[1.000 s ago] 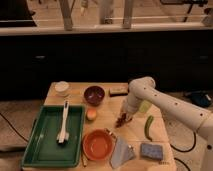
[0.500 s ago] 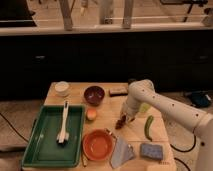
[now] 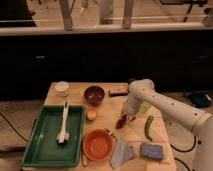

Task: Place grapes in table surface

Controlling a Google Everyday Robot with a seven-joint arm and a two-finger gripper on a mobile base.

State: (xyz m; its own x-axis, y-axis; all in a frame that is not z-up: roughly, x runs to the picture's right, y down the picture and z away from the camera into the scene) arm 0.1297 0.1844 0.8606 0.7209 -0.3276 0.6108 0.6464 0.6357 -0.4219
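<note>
The grapes (image 3: 121, 122), a small dark reddish-purple bunch, are at the middle of the light tan wooden table surface (image 3: 110, 111), right of a small orange fruit. My gripper (image 3: 125, 118) points down right over the grapes, touching or nearly touching them. The white arm (image 3: 165, 105) reaches in from the right and bends above the table's back edge. I cannot tell whether the grapes rest on the wood or hang just above it.
A dark maroon bowl (image 3: 94, 94), a white cup (image 3: 62, 88) and a dark bar (image 3: 118, 91) stand at the back. A green tray (image 3: 37, 145) with a white brush (image 3: 63, 127) lies left. An orange bowl (image 3: 98, 145), grey cloth (image 3: 121, 151), blue sponge (image 3: 151, 151) and long green vegetable (image 3: 148, 127) lie in front.
The arm's elbow has swung a little to the left and the gripper has sunk slightly toward the tabletop with the grapes under it.
</note>
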